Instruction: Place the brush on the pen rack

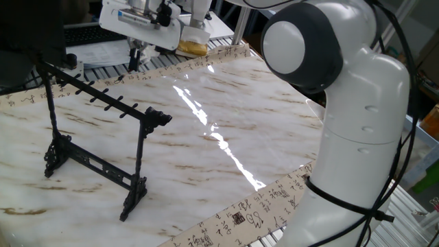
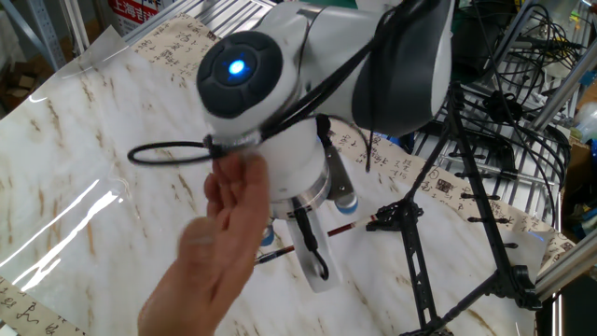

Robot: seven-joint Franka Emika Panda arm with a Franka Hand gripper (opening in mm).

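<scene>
Black pen rack (image 1: 96, 147) waits while our claw (image 1: 137, 56) hovers behind it.
We cannot tell its opening; the brush (image 2: 298, 248) needs a level, centred grip.

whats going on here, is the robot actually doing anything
The robot's hand is well above the far edge of the marble table, just beyond the black pen rack. The thin brush is up off the table, near one end of the rack, and is not on the rack yet. Whether the hand grips it cannot be told. A person's open palm is blurred in front of the other fixed camera.
</scene>
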